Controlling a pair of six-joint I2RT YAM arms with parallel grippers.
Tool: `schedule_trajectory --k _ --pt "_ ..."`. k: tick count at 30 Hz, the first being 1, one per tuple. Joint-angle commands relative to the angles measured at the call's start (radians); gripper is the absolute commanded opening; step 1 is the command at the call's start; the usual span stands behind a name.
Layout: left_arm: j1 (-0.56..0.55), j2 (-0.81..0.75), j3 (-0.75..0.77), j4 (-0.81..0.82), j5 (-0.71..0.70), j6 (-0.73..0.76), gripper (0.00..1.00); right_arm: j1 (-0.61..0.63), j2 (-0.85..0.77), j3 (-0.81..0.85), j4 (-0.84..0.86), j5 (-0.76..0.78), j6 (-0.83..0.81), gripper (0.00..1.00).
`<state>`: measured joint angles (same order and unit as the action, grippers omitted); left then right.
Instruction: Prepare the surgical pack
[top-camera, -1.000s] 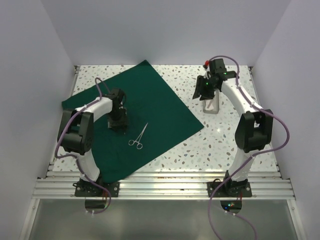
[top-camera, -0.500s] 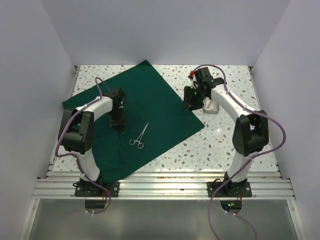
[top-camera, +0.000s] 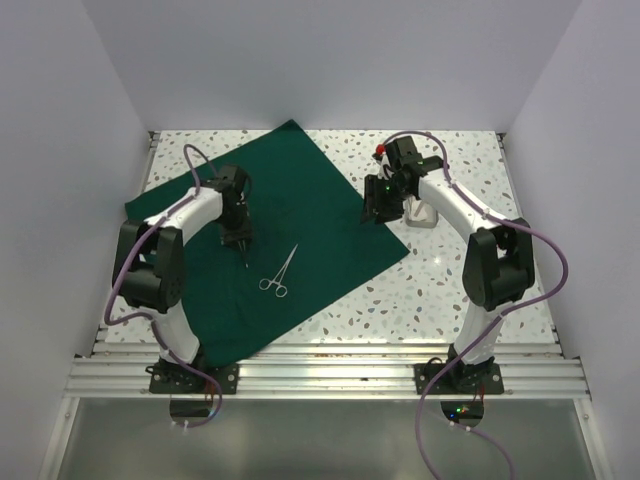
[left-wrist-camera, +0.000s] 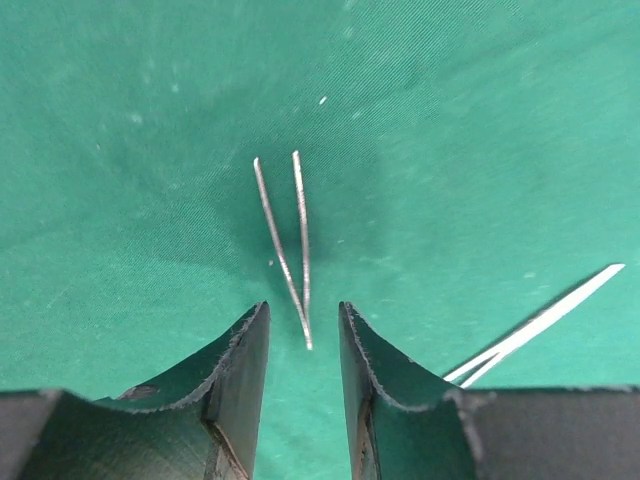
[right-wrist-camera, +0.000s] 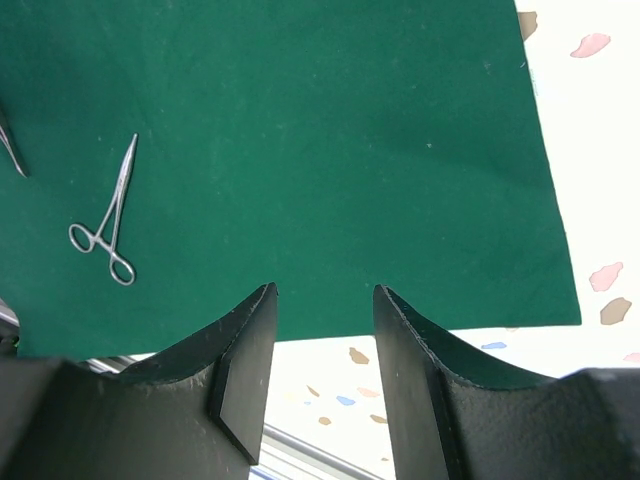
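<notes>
The right claw (top-camera: 376, 212) has left the small tray (top-camera: 428, 217) and now hangs over the 2 o'clock edge of the green cloth (top-camera: 300, 190), jaws apart and empty. I think folding may come soon. The left claw (left-wrist-camera: 304, 315) has lifted, jaws apart. The tweezers (left-wrist-camera: 302, 250) lie flat at its 12 o'clock, their joined end between the fingers and untouched. The forceps (top-camera: 278, 272) lie at 4 o'clock.

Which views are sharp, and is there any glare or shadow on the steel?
Left wrist: tweezers sharp, dark soft shadow around them on the green cloth. Right wrist: forceps crisp, even light, no glare. Top external: diffuse light; tweezers barely resolved.
</notes>
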<state>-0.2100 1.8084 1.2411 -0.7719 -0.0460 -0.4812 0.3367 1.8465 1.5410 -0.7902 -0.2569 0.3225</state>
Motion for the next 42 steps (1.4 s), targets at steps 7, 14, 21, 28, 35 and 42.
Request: schedule_trajectory --k 7,14,21,28,35,42 --pt "-0.002 0.017 0.054 0.009 0.017 -0.027 0.37 0.005 0.005 0.024 0.022 -0.03 0.006 0.48" --pt "-0.002 0.022 0.049 0.003 -0.009 -0.025 0.33 0.005 0.003 0.011 0.031 -0.036 0.012 0.48" --pt "-0.002 0.043 0.023 0.02 -0.009 -0.025 0.26 0.005 0.002 0.008 0.037 -0.042 0.016 0.48" --pt "-0.002 0.042 -0.008 0.033 -0.029 -0.025 0.24 0.013 -0.003 -0.002 0.037 -0.041 0.016 0.48" --pt "-0.003 0.043 -0.029 0.051 -0.017 -0.025 0.26 0.022 -0.006 -0.01 0.043 -0.039 0.021 0.48" --pt "-0.002 0.065 -0.035 0.072 -0.003 -0.019 0.14 0.038 -0.009 -0.002 0.037 -0.042 0.024 0.48"
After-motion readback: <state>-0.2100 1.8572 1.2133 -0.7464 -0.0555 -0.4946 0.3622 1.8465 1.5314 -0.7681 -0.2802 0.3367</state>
